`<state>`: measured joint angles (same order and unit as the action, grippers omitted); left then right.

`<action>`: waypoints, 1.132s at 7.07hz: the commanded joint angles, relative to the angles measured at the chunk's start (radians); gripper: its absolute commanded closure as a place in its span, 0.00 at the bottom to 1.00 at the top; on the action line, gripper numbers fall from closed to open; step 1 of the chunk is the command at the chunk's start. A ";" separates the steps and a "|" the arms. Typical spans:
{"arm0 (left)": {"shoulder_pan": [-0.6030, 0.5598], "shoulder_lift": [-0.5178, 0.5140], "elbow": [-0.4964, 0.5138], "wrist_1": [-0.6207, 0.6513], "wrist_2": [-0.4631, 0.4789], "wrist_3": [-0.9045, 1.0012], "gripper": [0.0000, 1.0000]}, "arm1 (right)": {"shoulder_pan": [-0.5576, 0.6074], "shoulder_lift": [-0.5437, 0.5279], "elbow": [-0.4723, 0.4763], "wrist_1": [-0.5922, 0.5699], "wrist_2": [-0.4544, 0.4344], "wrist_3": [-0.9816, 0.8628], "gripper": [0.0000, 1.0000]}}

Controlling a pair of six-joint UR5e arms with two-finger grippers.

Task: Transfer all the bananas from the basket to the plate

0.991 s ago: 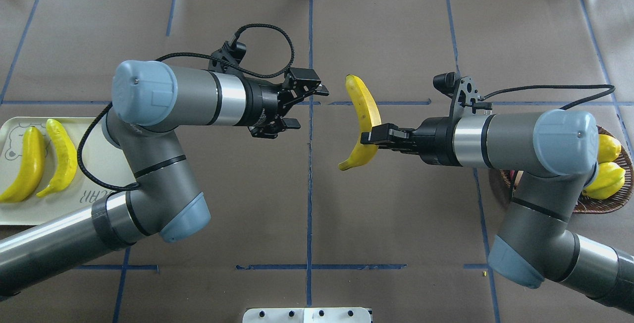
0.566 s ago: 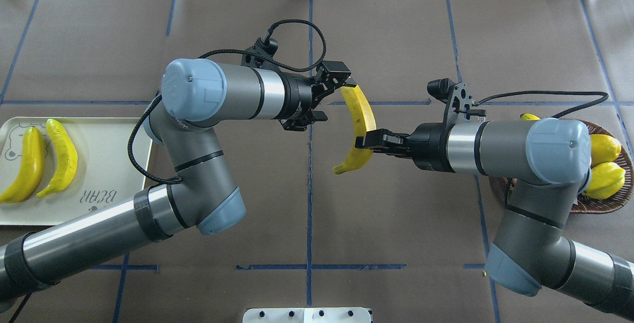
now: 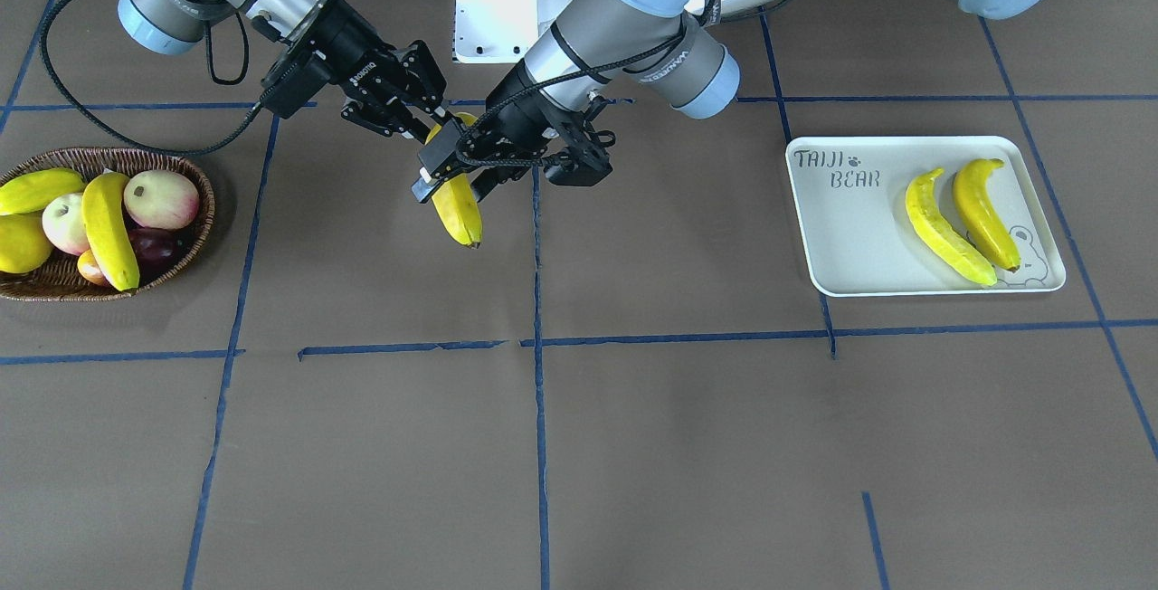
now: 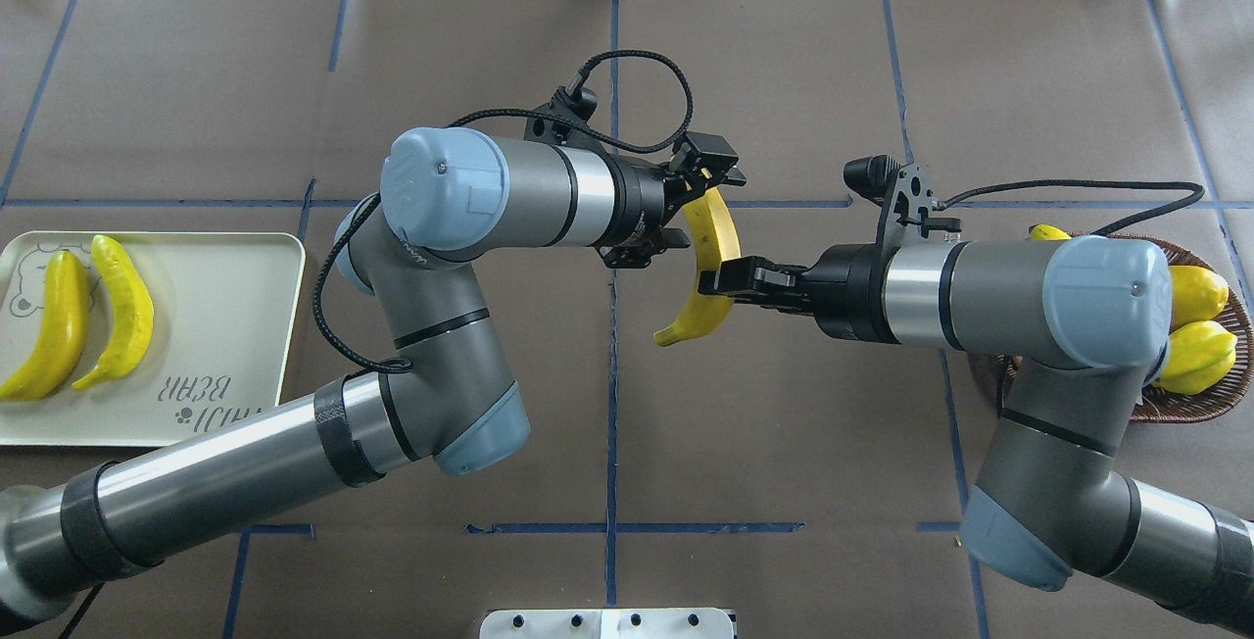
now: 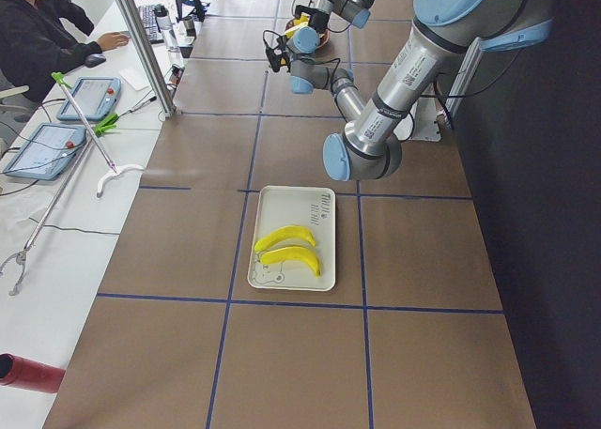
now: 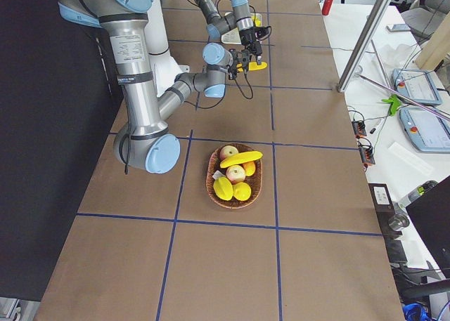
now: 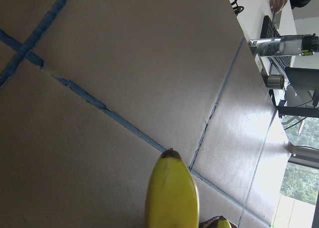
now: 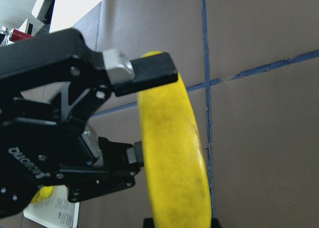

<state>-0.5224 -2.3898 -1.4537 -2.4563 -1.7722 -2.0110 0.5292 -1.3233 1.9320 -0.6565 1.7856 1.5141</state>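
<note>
Since the right gripper (image 4: 723, 278) has its jaws clamped on the banana (image 4: 720, 227) above the bench (image 4: 784, 423), overhead this reads as a handover: the left gripper (image 4: 705, 203), jaws apart, straddles its upper end and should close next. The right wrist view agrees. A second ago it hung clear.

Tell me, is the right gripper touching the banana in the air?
Touching. The overhead view shows the right gripper shut on the middle of the banana, holding it up off the table.
</note>
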 commanded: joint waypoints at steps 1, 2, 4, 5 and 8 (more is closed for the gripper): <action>0.009 0.001 -0.004 -0.001 -0.001 0.005 1.00 | 0.002 -0.002 0.004 0.000 0.000 0.000 0.98; 0.006 0.001 -0.008 -0.003 -0.003 0.003 1.00 | 0.003 -0.002 0.007 0.000 0.002 -0.002 0.96; -0.011 0.001 -0.007 -0.001 -0.004 0.000 1.00 | 0.000 -0.007 0.018 -0.002 0.002 0.005 0.00; -0.013 0.001 -0.007 0.000 -0.006 0.000 1.00 | 0.002 -0.010 0.019 -0.002 0.006 0.003 0.00; -0.083 0.082 -0.037 0.136 -0.088 0.052 1.00 | 0.038 -0.065 0.097 -0.056 0.061 0.000 0.00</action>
<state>-0.5715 -2.3589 -1.4704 -2.4031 -1.8171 -1.9923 0.5436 -1.3553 1.9857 -0.6766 1.8149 1.5157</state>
